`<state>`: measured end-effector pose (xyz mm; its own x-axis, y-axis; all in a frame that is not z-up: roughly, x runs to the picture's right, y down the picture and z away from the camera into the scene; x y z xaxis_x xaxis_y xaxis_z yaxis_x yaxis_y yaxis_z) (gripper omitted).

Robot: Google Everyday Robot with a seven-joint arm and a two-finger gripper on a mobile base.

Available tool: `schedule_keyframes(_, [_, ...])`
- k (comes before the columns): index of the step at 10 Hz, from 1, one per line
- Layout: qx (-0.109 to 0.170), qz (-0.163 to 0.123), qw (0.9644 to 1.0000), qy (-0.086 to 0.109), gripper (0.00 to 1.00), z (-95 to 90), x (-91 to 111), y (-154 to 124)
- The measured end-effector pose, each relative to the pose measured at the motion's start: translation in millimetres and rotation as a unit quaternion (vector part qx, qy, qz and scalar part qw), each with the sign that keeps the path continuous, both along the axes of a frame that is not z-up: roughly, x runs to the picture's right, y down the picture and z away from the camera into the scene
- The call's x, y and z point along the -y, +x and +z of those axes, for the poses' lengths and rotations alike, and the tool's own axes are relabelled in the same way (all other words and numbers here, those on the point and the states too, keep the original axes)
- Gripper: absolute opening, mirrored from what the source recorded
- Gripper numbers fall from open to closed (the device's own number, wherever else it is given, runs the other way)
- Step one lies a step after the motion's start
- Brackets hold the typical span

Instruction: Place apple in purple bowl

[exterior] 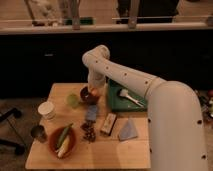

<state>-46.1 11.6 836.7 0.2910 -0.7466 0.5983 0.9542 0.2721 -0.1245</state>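
The purple bowl (88,97) is a small dark maroon bowl at the back middle of the wooden table (105,152). The apple (94,92), reddish with orange patches, shows right at the bowl's rim, under the end of my arm. My gripper (94,88) hangs straight down over the bowl and the apple, at the end of the white arm that reaches in from the right. The gripper hides part of the bowl, and I cannot tell whether the apple rests in the bowl or is held.
A pale green round thing (73,100) lies left of the bowl. A white cup (46,110), a metal cup (38,132) and an orange bowl with vegetables (62,141) stand at the left. A green tray (116,102) sits to the right. A blue packet (91,112), a snack bar (108,123) and a grey-blue wedge (129,130) lie in front.
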Motion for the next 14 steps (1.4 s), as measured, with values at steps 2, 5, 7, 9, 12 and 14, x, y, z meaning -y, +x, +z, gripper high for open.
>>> schedule_keyframes(2, [0.012,-0.016,0.9998,-0.007,0.0,8.5,4,-3])
schedule_keyframes(5, [0.029,-0.036,0.9989,-0.008,0.0,18.2,12,-14])
schedule_keyframes(7, [0.039,-0.037,0.9985,-0.007,0.0,23.0,18,-21])
schedule_keyframes(9, [0.049,-0.035,0.9981,-0.008,0.0,27.6,20,-31])
schedule_keyframes(12, [0.061,-0.019,0.9978,-0.02,0.0,36.5,22,-40])
schedule_keyframes(14, [0.064,-0.003,0.9972,-0.037,0.0,42.3,22,-45])
